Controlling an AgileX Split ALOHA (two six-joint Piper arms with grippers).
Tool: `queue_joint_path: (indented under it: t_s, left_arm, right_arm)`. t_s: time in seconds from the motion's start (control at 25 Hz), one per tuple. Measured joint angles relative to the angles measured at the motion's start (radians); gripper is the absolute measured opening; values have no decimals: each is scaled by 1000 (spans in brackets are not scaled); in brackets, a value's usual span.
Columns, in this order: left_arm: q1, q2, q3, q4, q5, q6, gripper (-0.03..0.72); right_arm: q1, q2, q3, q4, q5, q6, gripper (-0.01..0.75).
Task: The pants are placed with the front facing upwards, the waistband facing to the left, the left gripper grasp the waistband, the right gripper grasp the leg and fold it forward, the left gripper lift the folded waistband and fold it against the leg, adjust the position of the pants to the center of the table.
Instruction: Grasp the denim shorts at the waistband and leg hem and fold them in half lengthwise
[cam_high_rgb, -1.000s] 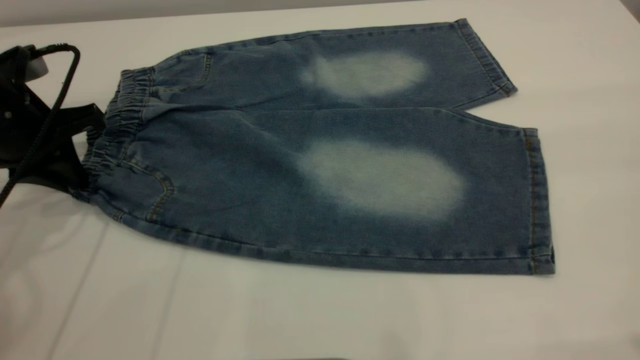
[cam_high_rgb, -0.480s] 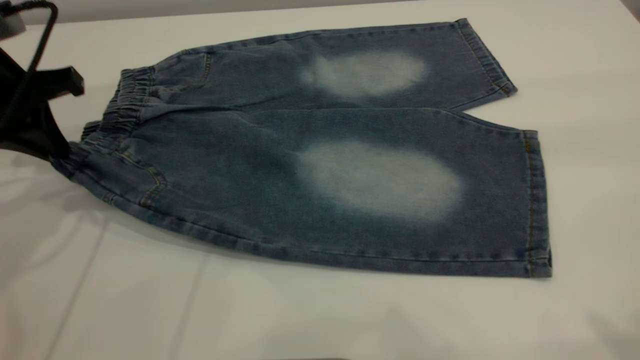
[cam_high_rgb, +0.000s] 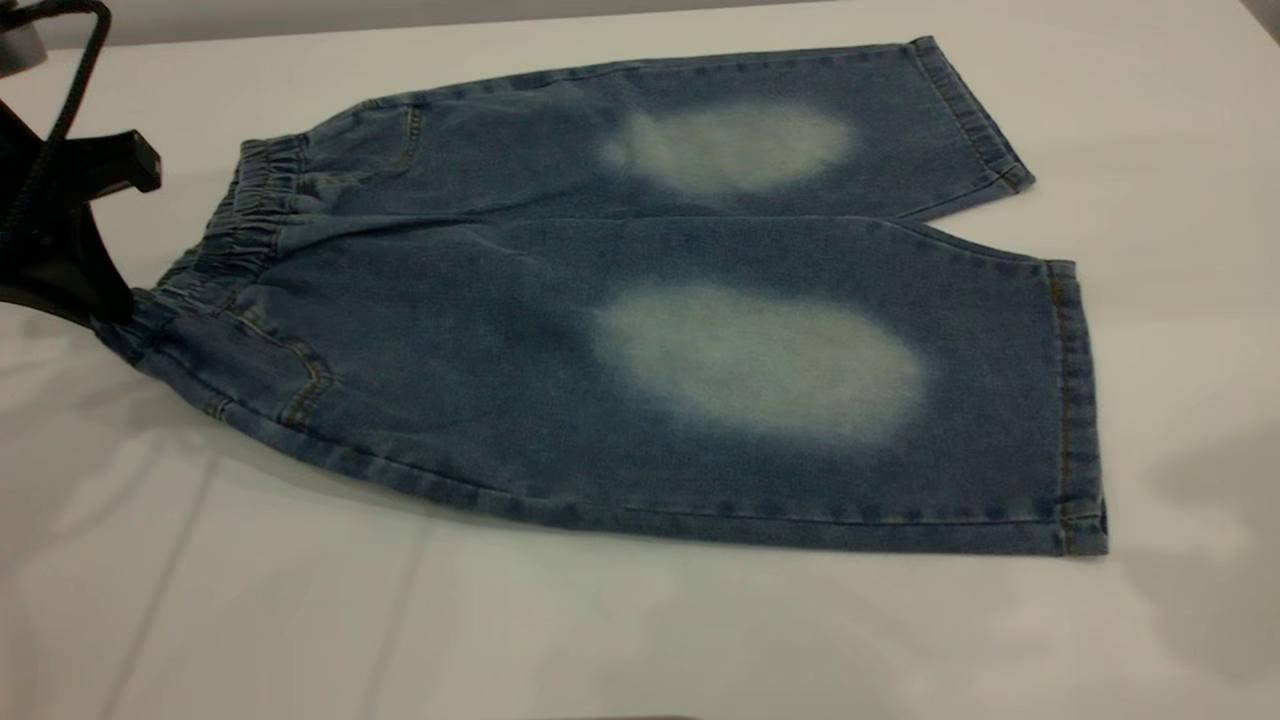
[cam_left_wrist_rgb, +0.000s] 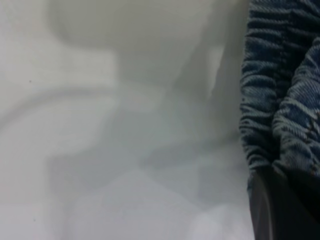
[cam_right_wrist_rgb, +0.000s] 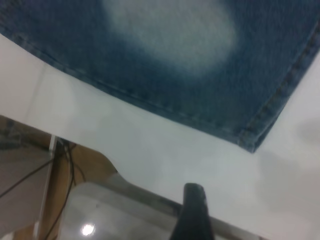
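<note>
Already the left gripper (cam_high_rgb: 105, 300) is clamped on the near corner of the waistband (cam_high_rgb: 235, 235), while the pants (cam_high_rgb: 640, 330) lie flat on the table (cam_high_rgb: 640, 620), long axis running rightward toward the leg (cam_high_rgb: 800, 370) hem, nearer the unseen right gripper.

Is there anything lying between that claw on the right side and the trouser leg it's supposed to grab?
Nothing visible. In the right wrist view, only bare table lies between the right end effector and the hem corner of the leg. The left end effector is already at the waistband.
</note>
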Motion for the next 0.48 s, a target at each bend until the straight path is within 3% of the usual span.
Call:
queue_joint_path:
  t_s: [0.32, 0.48]
  left_arm:
    - [0, 0, 0, 0, 3, 0, 39]
    - [0, 0, 0, 0, 3, 0, 39]
  right_arm:
    - [3, 197, 0, -9, -63, -27, 498]
    - [71, 306, -7, -69, -119, -38, 498]
